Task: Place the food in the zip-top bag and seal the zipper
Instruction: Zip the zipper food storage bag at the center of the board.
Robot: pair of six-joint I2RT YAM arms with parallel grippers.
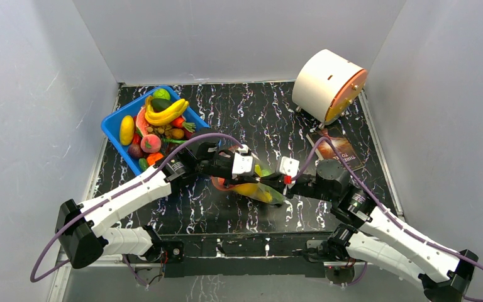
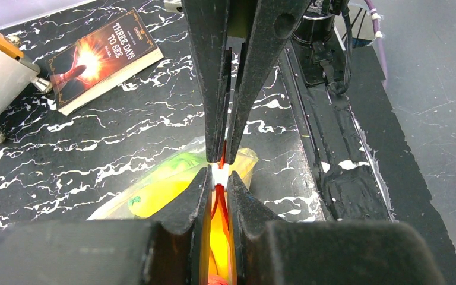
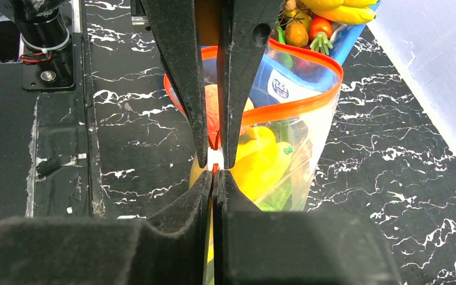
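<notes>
Black marbled counter [image 1: 239,107], grey walls. Bag [image 1: 261,190] lies mid-counter, near the blue basket [image 1: 114,126]. Left pincer [image 2: 217,176] clenched on the zipper [image 3: 300,105]. Right pincer [image 3: 214,174] clenched on the same strip, tips nearly touching the left's, at a white tab [image 3: 215,157]. Mouth beyond the left pincer gapes in a loop. Pepper [image 3: 261,155] and greens [image 3: 278,199] inside the bag. Bananas [image 1: 166,113] and other food in the basket. Book [image 2: 101,56] lies flat near a round white drum [image 1: 327,85].

Zip-top bag [image 1: 259,189] mid-table; basket [image 1: 109,128] behind left; book [image 1: 341,151] behind right.
</notes>
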